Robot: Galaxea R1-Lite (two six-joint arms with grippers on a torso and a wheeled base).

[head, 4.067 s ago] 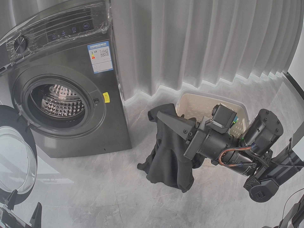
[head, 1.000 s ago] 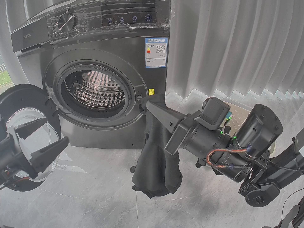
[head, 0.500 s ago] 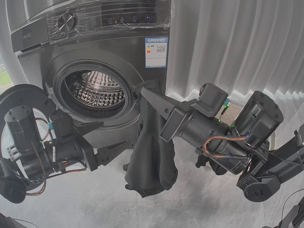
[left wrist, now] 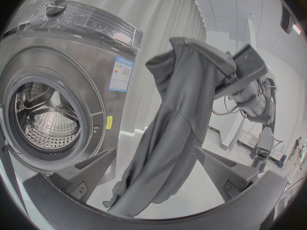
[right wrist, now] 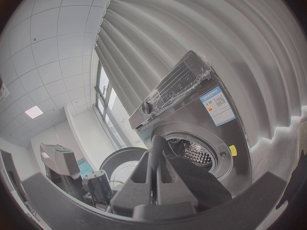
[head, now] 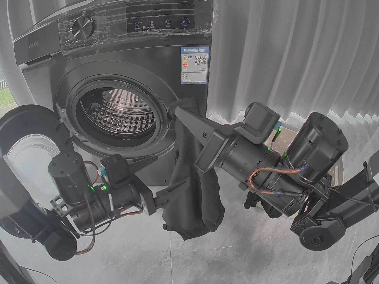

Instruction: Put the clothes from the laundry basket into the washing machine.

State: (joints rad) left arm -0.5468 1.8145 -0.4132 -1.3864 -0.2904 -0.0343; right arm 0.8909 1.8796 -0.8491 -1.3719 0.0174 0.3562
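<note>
A dark grey garment (head: 193, 202) hangs in the air just right of the washing machine's open drum (head: 118, 117). My right gripper (head: 179, 113) is shut on its top edge, level with the drum's rim. In the right wrist view the right gripper (right wrist: 156, 158) pinches dark cloth (right wrist: 192, 182). My left gripper (head: 171, 170) stands open at the garment's lower half. In the left wrist view the garment (left wrist: 179, 112) hangs between the left fingers (left wrist: 92, 166). The laundry basket (head: 286, 137) shows partly behind the right arm.
The washing machine (head: 130, 40) stands against white curtains (head: 292, 48). Its round door (head: 27, 146) is swung open to the left, behind my left arm. Grey tiled floor (head: 221, 257) lies open in front.
The view swung from the basket to the machine. My left arm has come in from the left until its open fingers reach the garment. The right gripper rose slightly with the garment.
</note>
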